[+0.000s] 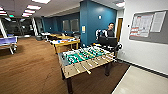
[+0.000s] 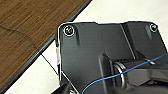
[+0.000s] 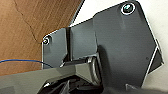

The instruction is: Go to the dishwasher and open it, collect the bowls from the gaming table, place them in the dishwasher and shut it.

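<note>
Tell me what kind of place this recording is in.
Probably an office break or recreation room: a table-football table stands in front on wood-look flooring, a blue ping-pong table sits at far left, and a notice board hangs on the white wall.

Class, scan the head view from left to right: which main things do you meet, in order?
Blue table-tennis table → yellow-topped tables → table-football table → person → notice board.
</note>
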### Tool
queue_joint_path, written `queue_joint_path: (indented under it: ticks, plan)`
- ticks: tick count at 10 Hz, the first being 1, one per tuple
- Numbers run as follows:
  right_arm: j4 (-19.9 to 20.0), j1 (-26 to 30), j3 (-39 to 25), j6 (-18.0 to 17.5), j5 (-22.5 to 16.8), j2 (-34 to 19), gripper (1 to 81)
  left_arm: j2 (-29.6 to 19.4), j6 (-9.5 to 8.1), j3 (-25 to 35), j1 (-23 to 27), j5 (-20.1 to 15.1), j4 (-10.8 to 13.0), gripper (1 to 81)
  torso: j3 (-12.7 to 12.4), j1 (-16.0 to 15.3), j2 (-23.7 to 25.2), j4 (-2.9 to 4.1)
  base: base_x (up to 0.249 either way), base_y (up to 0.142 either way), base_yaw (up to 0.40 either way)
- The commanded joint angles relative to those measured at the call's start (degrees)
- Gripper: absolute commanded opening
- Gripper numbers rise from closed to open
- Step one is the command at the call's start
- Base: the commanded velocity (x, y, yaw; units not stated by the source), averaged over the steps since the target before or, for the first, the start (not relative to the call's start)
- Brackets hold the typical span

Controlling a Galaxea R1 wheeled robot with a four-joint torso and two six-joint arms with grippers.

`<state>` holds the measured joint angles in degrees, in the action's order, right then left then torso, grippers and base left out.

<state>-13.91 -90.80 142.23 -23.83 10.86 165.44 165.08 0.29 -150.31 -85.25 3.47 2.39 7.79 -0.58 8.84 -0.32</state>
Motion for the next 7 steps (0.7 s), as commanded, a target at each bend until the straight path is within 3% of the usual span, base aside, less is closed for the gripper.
queue_joint_path:
  ticks: [1, 7]
  plan:
    - [-0.33, 2.59, -0.82, -0.07, -2.07, -0.35, 81.1, -0.63, 0.59, -0.16, 3.29, -2.68, 0.34, 81.1, 0.0, 0.0, 0.0, 0.0, 0.0, 0.0, 0.343]
    - [-0.33, 2.85, -0.56, -0.07, -2.16, -0.17, 81.1, -0.45, 0.59, -0.16, 3.29, -2.86, 0.25, 81.1, 0.0, 0.0, 0.0, 0.0, 0.0, 0.0, 0.343]
